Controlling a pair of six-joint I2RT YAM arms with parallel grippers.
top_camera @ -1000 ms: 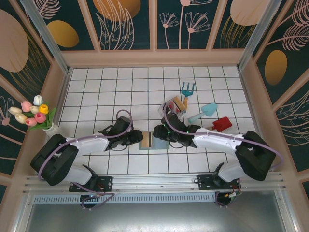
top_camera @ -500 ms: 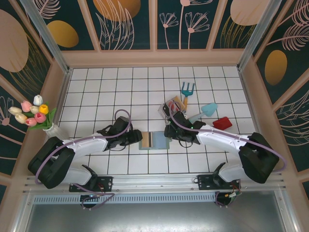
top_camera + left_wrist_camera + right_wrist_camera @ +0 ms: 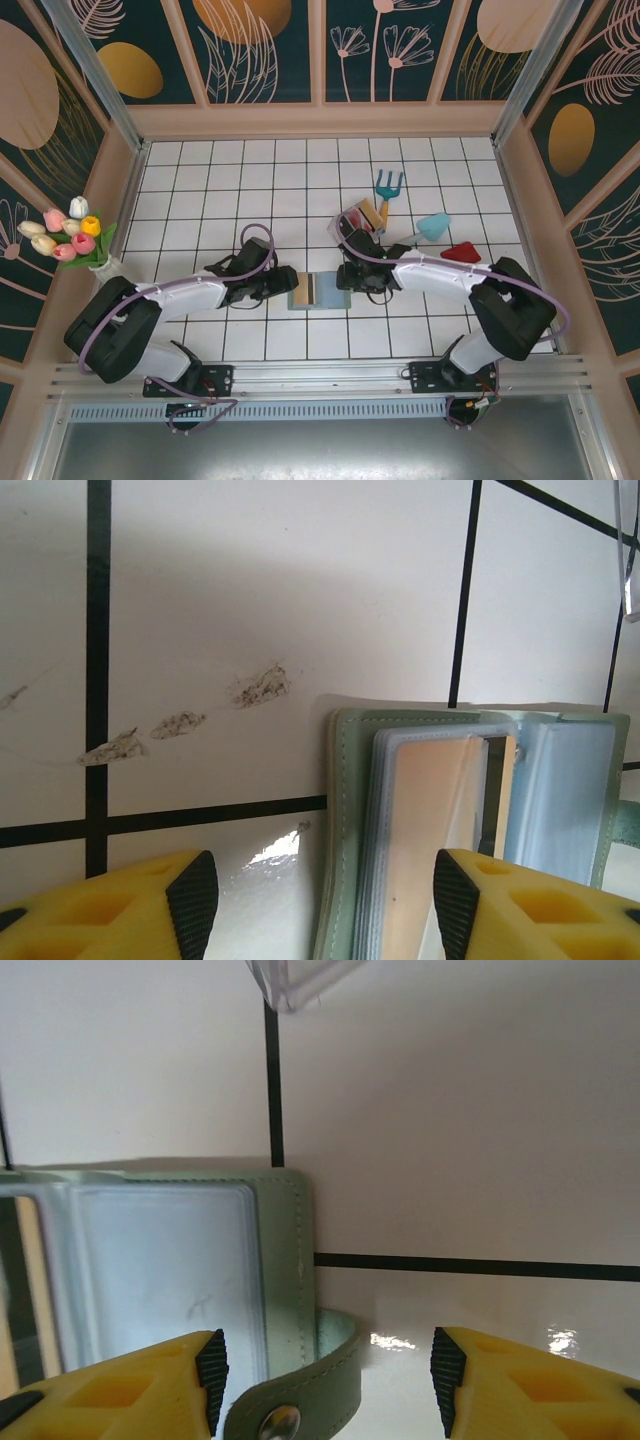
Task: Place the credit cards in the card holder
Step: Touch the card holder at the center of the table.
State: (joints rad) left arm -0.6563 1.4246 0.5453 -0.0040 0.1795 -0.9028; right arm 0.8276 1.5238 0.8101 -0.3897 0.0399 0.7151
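Observation:
The card holder (image 3: 318, 290) lies open on the white tiles between my two grippers. A yellow-tan credit card (image 3: 430, 820) sits in its left half, behind the clear pocket. My left gripper (image 3: 320, 910) is open and straddles the holder's grey-green left edge (image 3: 345, 820). My right gripper (image 3: 330, 1385) is open over the right half (image 3: 160, 1260), with the snap strap (image 3: 295, 1395) lying loose between its jaws. More credit cards (image 3: 368, 216) stand in a clear tray behind the right gripper (image 3: 348, 276).
Behind and right of the holder lie a blue garden fork (image 3: 388, 185), a teal trowel (image 3: 426, 230) and a red scoop (image 3: 460, 252). A vase of tulips (image 3: 65, 236) stands at the left wall. A corner of the clear tray (image 3: 300, 980) is close ahead.
Both grippers have opened wider. The right gripper has drawn back to the holder's right edge, its forearm swinging away, and more of the holder's pale right half now shows.

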